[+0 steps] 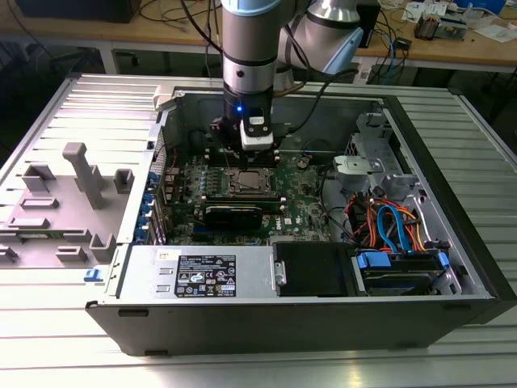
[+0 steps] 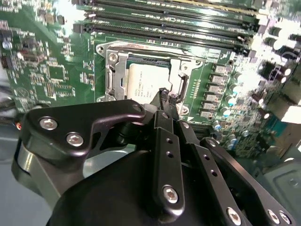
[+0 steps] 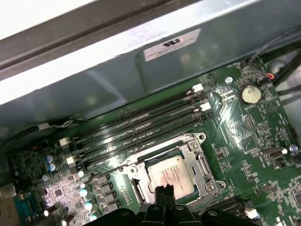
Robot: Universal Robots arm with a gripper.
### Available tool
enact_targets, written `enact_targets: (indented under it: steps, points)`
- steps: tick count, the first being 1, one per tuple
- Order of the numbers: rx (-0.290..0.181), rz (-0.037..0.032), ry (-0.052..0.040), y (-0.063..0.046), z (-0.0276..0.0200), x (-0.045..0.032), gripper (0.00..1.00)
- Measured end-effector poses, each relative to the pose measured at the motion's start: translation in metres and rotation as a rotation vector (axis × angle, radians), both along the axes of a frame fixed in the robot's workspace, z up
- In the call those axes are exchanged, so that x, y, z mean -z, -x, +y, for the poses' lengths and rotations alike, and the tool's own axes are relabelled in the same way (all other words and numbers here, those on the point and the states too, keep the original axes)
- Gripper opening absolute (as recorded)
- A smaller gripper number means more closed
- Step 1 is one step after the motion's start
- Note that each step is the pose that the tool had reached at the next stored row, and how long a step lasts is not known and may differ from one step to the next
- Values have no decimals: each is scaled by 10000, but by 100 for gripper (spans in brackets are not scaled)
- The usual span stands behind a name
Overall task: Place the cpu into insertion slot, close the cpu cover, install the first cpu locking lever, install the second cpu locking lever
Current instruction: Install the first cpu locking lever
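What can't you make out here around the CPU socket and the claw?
Both wrist views: the claw hides one edge of the cpu and the cpu cover.
Both wrist views: what the claw touches is hidden beneath it.
Exterior view: the insertion slot is too small to tell whether it's latched.

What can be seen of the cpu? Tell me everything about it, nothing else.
The cpu is a flat square chip with a pale silvery-grey metal top bearing faint print. It lies level in the insertion slot on the green board, next to the long black memory slots. The silvery cpu cover frames it, its cut-out leaving the top bare. The tips of the shut claw stand over one edge, hiding a bit; contact cannot be told.
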State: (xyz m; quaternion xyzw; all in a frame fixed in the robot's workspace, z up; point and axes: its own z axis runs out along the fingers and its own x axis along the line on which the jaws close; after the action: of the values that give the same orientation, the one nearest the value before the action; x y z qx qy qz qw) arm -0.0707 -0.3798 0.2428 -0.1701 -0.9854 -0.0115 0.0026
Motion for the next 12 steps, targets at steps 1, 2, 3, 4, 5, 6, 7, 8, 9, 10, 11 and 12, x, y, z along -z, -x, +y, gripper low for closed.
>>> enact_targets:
  steps: [1,2,3,4,5,6,7,8,9,10,11,12]
  points:
    - [-150,-1,0,0,0,-2,11]
    - [-207,-1,1,1,0,-12,11]
    - [-233,-1,2,3,0,-25,11]
    - [-260,0,2,8,0,-42,11]
    - [-285,0,3,10,0,-59,11]
    - [-331,0,3,11,0,-71,11]
    - [-550,-2,0,12,0,-73,11]
    - [-908,-1,1,13,0,-73,11]
    - [-1212,0,3,14,0,-74,11]
    - [-1600,0,4,13,0,-73,11]
    - [-1890,0,3,13,0,-72,11]
    - [-2075,0,3,13,0,-71,11]
